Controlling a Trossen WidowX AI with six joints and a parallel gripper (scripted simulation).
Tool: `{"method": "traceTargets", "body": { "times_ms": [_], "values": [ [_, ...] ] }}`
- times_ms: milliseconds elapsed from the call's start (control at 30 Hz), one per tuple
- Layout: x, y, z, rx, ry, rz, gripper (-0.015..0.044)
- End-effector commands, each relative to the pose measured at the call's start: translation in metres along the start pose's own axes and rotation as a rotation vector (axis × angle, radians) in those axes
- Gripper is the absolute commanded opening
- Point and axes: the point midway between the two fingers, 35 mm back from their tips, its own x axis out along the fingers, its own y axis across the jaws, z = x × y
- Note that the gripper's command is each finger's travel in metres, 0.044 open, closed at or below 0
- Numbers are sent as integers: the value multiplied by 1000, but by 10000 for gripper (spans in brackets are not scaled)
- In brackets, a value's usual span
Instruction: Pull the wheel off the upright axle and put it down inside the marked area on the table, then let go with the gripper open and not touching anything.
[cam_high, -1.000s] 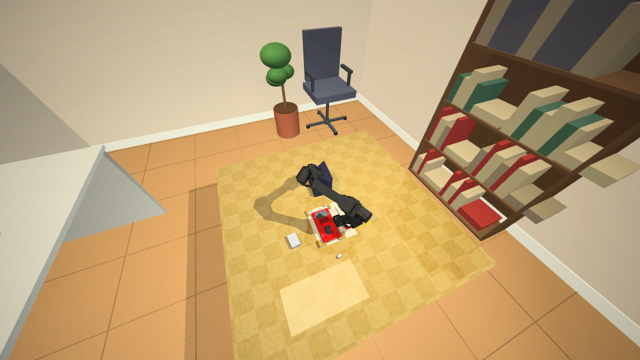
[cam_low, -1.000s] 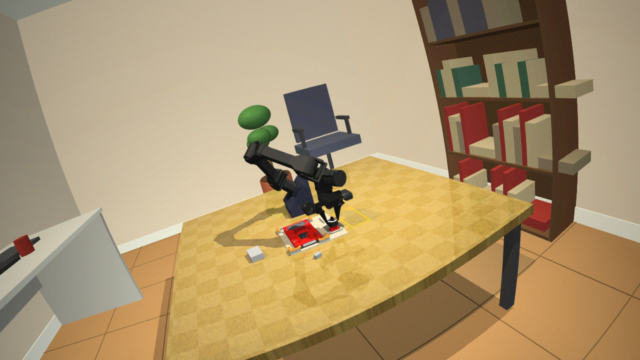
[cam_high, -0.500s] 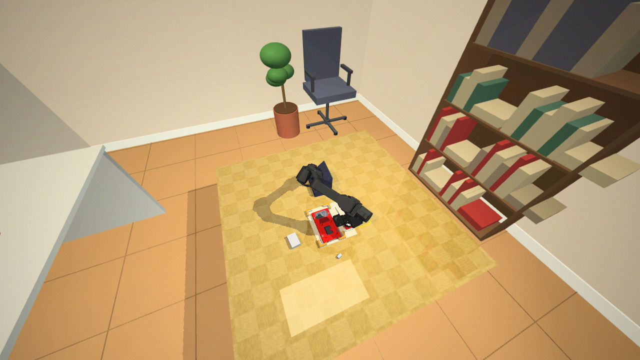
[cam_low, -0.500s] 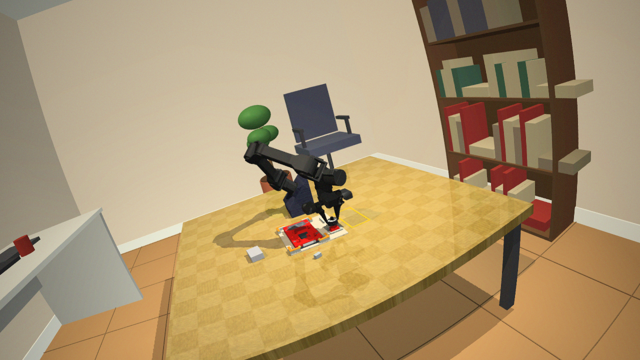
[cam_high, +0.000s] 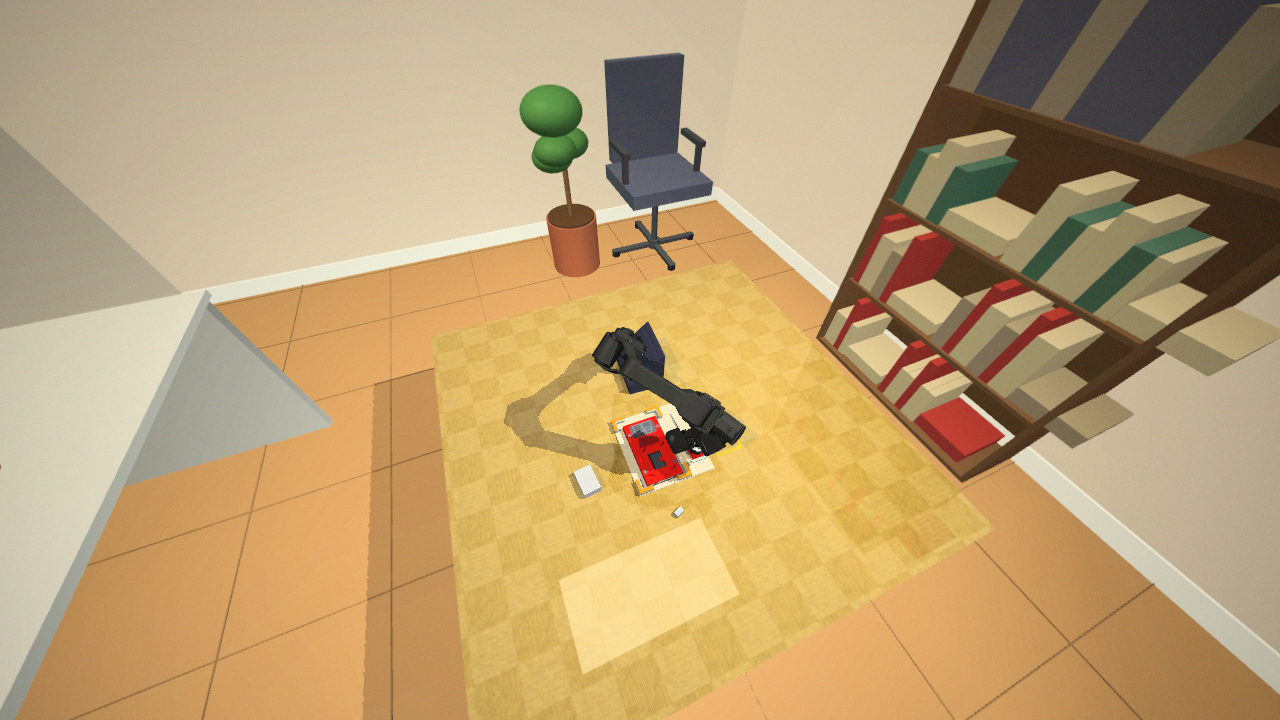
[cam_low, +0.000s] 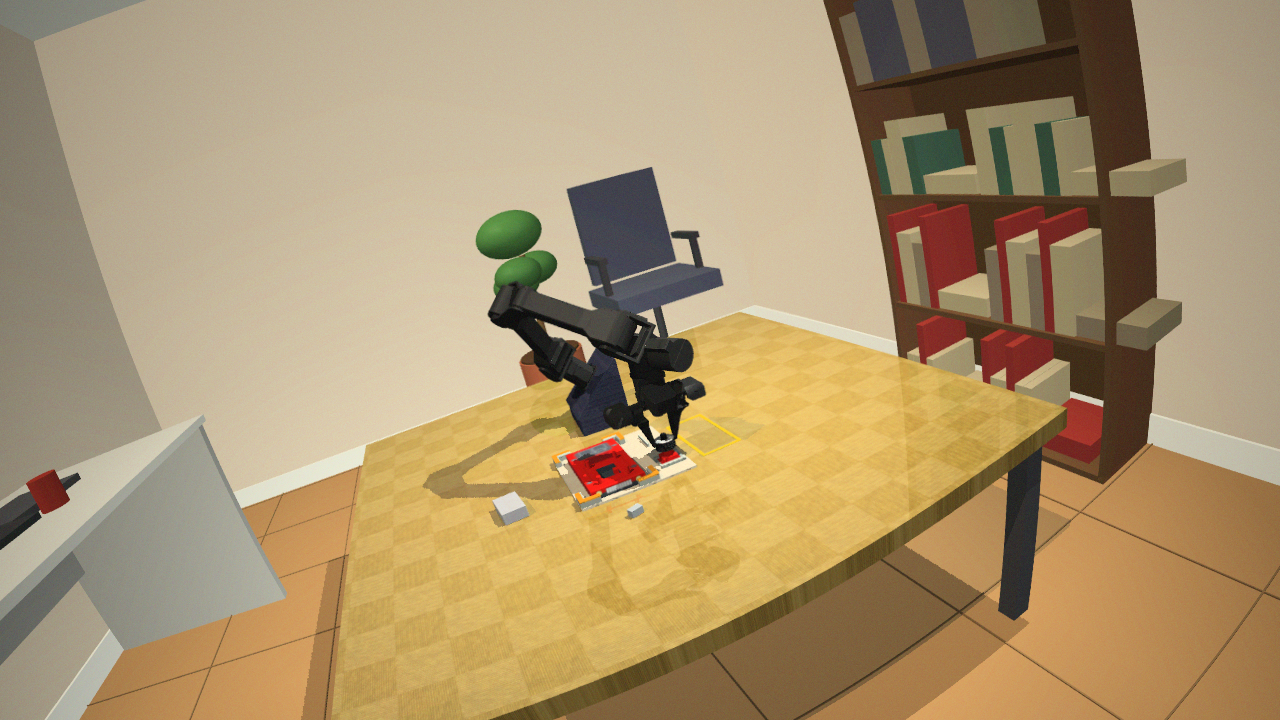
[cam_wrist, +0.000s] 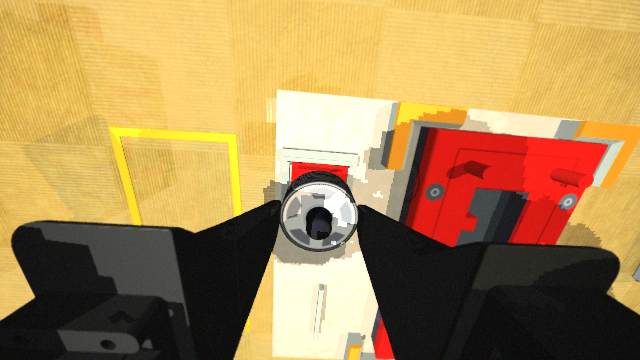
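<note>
Arm: the black arm (cam_low: 572, 324) rises from its dark blue base (cam_low: 597, 407) near the back of the table (cam_low: 805, 501), folds at a raised elbow, runs forward and slightly down, then turns at the wrist so the gripper (cam_wrist: 319, 212) points straight down over the white board (cam_wrist: 320, 125).
Fingers: the two black fingers press against opposite sides of the wheel (cam_wrist: 319, 216), roughly half closed, gripping it by its black tyre.
Wheel: silver hub with a dark centre hole, seen end-on in the wrist view; it sits over a small red block (cam_wrist: 320, 169) on the white board, where the axle stands. Whether it has lifted at all cannot be told.
Wheel in exterior view: mostly hidden behind the fingertips, just above the red block (cam_low: 667, 456).
Marked area: a yellow-outlined rectangle (cam_wrist: 116, 150) on the table, just beside the white board on the side away from the red plate; nothing lies inside it.
Marked area in exterior view: the outline (cam_low: 726, 442) lies to the right of the gripper (cam_low: 662, 440).
Red plate: a red plate (cam_wrist: 500, 170) with grey cut-outs and orange corner pieces fills the other part of the board.
Loose items: a white block (cam_low: 510, 507) and a small grey piece (cam_low: 634, 510) lie on the table, apart from the board.
</note>
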Motion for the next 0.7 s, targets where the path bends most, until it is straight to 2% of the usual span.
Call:
{"method": "traceTargets", "body": {
  "times_ms": [0, 667],
  "values": [
    [-7, 1, 0, -1, -6, 2, 0],
    [-13, 1, 0, -3, -7, 2, 0]
  ]
}}
